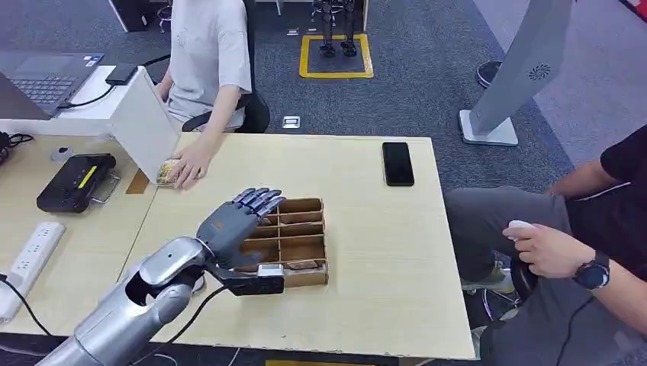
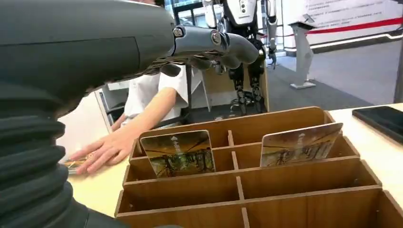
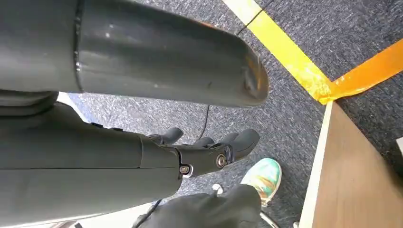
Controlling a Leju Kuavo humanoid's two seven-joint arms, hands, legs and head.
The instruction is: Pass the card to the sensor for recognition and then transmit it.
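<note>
Head view. The left hand (image 1: pixel 243 217) hovers over the near left part of a wooden divided box (image 1: pixel 299 242) on the light wooden table (image 1: pixel 366 229); its fingers (image 1: pixel 259 200) are extended, slightly apart, and hold nothing. A card (image 1: pixel 301 265) stands in the nearest row of the box, just right of the wrist. At the far left a person's hand (image 1: pixel 189 164) rests on a small stack of cards (image 1: pixel 166 172) beside a white slanted panel (image 1: pixel 145 122). A black device (image 1: pixel 76 181) lies further left, a white power strip (image 1: pixel 30 255) at the near left edge, and a black phone (image 1: pixel 397 163) at the far right of the table. A second person sits at the right, holding a small white device.

Left wrist view. The left hand's fingers (image 2: pixel 223 45) stretch out above the box (image 2: pixel 294 190), clear of its dividers. Two cards stand upright in one row: one card (image 2: pixel 178 153) in the left compartment, the other card (image 2: pixel 300 144) in the right compartment, tilted against the divider. The person's hand (image 2: pixel 102 149) lies flat on the table beyond the box.

Right wrist view. The right hand (image 3: pixel 204 152) hangs beside the table edge (image 3: pixel 351 180) above grey carpet (image 3: pixel 285 95) marked with yellow tape (image 3: pixel 290 57); its fingers (image 3: pixel 237 142) are loosely curled, holding nothing.
</note>
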